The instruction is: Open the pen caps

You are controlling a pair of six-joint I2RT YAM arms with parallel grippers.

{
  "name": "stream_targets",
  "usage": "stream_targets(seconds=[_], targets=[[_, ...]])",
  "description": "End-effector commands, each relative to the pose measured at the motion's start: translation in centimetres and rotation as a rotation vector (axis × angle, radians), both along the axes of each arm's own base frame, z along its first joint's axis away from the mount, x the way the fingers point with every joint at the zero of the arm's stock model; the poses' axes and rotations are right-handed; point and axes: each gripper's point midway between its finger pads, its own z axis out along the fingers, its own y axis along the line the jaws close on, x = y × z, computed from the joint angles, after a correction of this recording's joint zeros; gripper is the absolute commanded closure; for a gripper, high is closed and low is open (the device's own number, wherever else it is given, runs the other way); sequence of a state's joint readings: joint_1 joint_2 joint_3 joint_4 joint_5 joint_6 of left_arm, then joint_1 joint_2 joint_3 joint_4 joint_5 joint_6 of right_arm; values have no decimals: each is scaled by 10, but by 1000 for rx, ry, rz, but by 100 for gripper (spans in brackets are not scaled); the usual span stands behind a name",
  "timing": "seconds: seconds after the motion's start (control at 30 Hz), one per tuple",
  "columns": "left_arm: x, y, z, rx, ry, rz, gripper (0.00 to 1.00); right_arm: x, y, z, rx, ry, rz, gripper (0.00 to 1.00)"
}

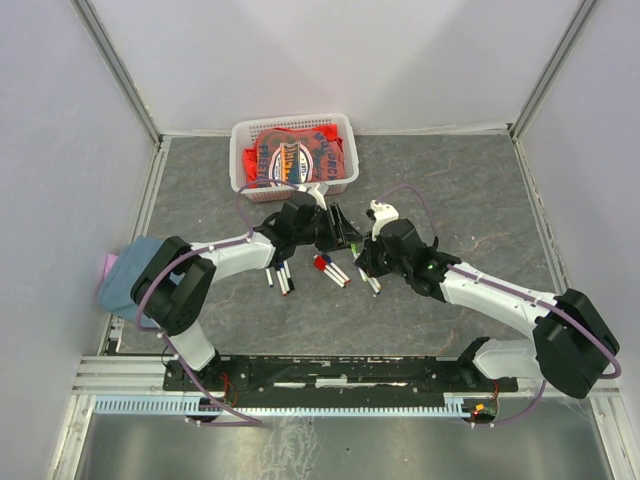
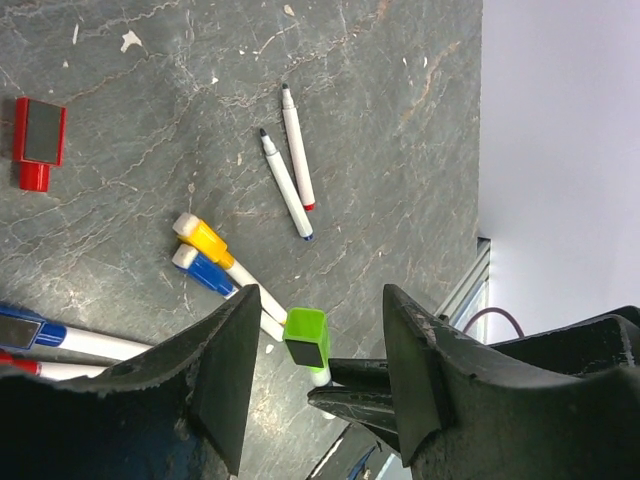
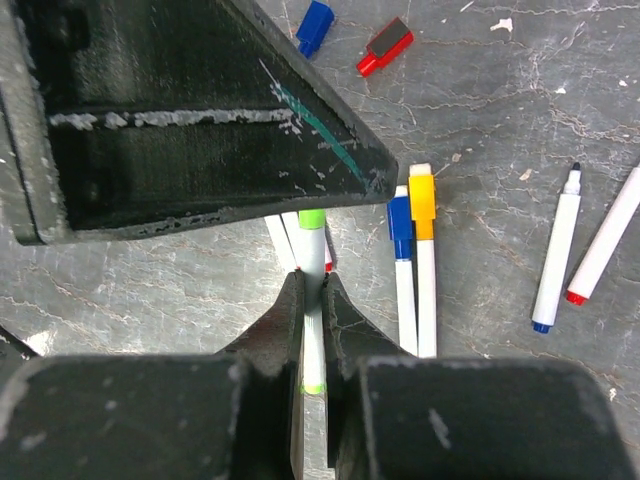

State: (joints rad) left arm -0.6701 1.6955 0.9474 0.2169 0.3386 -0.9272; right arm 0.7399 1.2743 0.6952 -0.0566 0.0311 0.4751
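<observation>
Right gripper [image 3: 312, 288] pinched tight on the green pen [image 3: 313, 245], at its white barrel. Left gripper [image 2: 318, 345] half open astride the green cap [image 2: 306, 338], a gap on each side. Crowding close: yellow-capped pen [image 3: 424, 262] and blue-capped pen [image 3: 401, 275], side by side. Two uncapped pens [image 3: 556, 250] farther off. Loose red cap [image 3: 385, 46] and loose blue cap [image 3: 315, 25] beyond.

Light: bright, even, from overhead
Shadows: soft, faint on the bench [image 1: 480, 200]
Focus: bench sharp; right claw [image 3: 310, 285] blurred up close
</observation>
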Motion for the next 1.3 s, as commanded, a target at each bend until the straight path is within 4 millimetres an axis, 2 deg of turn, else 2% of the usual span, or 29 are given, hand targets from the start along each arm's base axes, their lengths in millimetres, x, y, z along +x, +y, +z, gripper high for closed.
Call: stream_targets(seconds=[0.0,0.13,0.5,0.7,0.73,0.9,1.0,1.27], targets=[[-3,-8,5,-51,7,-18,43,4,11,17,69,-45,13,99],[-5,-8,4,-58,9,-22,47,4,12,16,74,-43,13,99],[-8,-9,6,-75,8,-32,67,3,11,11,78,-35,9,99],[-9,-8,7,-77,-2,-39,97,3,10,12,88,-35,7,99],[-9,-7,7,-78,-4,-40,97,2,9,12,90,-34,5,96],[-12,-11,17,-116,-25,-67,97,0,9,14,135,-23,6,73],[-14,-14,24,-146,-34,-82,97,-1,9,13,159,-15,7,70],[-18,-22,39,-227,-45,-127,97,-1,8,14,217,0,10,70]])
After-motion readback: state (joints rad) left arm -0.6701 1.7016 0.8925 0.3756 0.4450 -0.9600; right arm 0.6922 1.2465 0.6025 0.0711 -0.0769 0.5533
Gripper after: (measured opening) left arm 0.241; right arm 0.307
